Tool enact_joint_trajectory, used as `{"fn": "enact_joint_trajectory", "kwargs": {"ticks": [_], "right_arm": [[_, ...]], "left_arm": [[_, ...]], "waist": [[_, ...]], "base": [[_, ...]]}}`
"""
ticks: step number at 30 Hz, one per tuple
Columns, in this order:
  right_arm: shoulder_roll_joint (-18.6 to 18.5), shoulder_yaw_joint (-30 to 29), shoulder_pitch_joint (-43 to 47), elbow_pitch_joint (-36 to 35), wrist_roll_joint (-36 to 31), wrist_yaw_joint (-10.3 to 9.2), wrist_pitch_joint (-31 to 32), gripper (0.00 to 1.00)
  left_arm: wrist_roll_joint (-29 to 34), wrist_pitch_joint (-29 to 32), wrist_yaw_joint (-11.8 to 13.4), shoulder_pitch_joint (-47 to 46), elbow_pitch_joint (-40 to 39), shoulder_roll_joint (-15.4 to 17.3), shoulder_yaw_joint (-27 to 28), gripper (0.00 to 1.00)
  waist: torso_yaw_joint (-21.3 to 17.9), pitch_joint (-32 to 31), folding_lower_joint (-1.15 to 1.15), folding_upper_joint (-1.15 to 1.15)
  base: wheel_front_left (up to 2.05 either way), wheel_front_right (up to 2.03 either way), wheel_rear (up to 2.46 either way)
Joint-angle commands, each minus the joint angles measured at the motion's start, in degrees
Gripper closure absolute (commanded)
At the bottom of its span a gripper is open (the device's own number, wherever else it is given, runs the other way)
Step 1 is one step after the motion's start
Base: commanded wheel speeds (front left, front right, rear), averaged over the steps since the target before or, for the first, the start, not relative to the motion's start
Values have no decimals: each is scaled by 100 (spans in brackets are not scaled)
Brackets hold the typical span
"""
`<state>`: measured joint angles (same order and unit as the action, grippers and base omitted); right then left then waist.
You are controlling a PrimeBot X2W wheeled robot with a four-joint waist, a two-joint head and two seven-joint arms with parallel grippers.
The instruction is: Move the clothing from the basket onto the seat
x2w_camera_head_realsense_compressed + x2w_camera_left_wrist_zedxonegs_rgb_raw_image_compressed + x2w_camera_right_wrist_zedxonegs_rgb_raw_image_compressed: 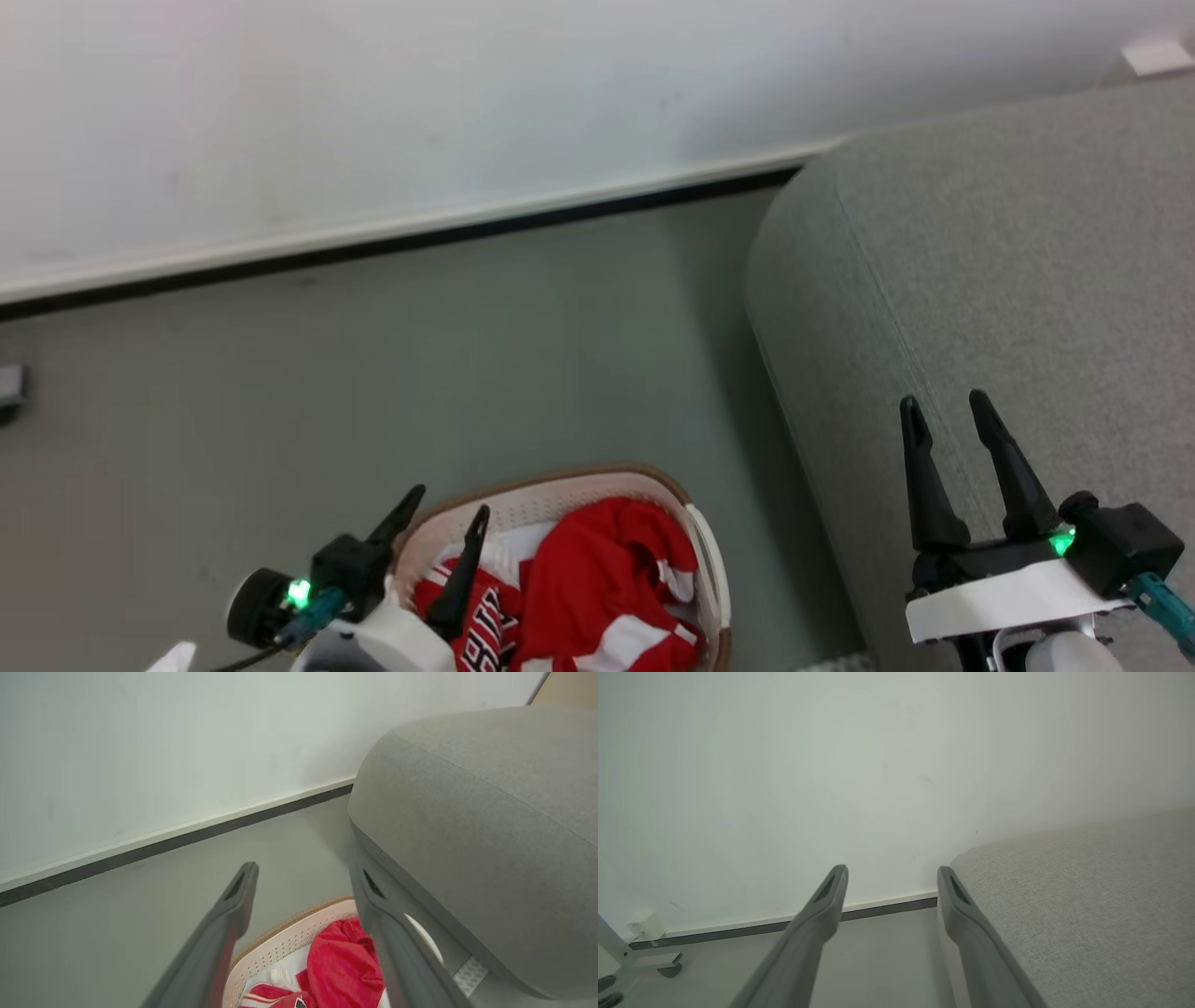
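- My left gripper (pixel 450 502) is down at the lower left. Its fingers are spread wide with nothing between them, and it hovers over the near-left rim of the basket. As far as I can tell it isn't touching any cloth.
- The white perforated laundry basket (pixel 560 478) sits on the grey floor (pixel 420 355), just beside the foot of the seat.
- The red clothing (pixel 597 579) is all bunched up inside it. The jersey (pixel 484 642) with black-and-white lettering is on the left, and red pieces with white stripes are piled to its right.
- The big grey upholstered seat (pixel 1027 280) has no red anywhere on the part of its top I can see.
- My right gripper (pixel 945 401) hangs over the seat's edge, fingers apart and empty too.
- So I'd say I'm basically at the start. All the grabbing, lifting and dropping onto the seat is left, and it'll probably take more than one trip.
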<state>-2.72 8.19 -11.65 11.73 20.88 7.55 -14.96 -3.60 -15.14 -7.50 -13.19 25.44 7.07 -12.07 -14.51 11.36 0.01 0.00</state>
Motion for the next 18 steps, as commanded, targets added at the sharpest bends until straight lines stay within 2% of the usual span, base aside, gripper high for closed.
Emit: {"fn": "enact_joint_trajectory", "kwargs": {"ticks": [1,4,5,11,18], "right_arm": [[-9,-2,-112,-43,55,-12,-14,0],[-12,-9,-193,-118,155,-12,-14,0],[-11,0,-246,-164,209,-12,-14,0],[-8,106,-344,-246,381,-12,-14,0],[-11,234,-475,-388,641,-12,-15,0]], "left_arm": [[26,2,7,-186,277,154,-188,0],[-141,142,4,-543,878,318,-694,0],[-290,276,3,-751,1233,443,-1069,0],[-693,880,3,-1332,2158,678,-2122,0],[-990,1827,2,-2036,3138,1009,-2831,0]], "waist": [[-294,427,-1,0],[-444,640,-1,0],[-549,769,-1,0],[-854,1154,-1,0],[-1163,1714,-1,0]], "base": [[0,0,0],[0,0,0],[0,0,0],[0,0,0],[0,0,0]]}}
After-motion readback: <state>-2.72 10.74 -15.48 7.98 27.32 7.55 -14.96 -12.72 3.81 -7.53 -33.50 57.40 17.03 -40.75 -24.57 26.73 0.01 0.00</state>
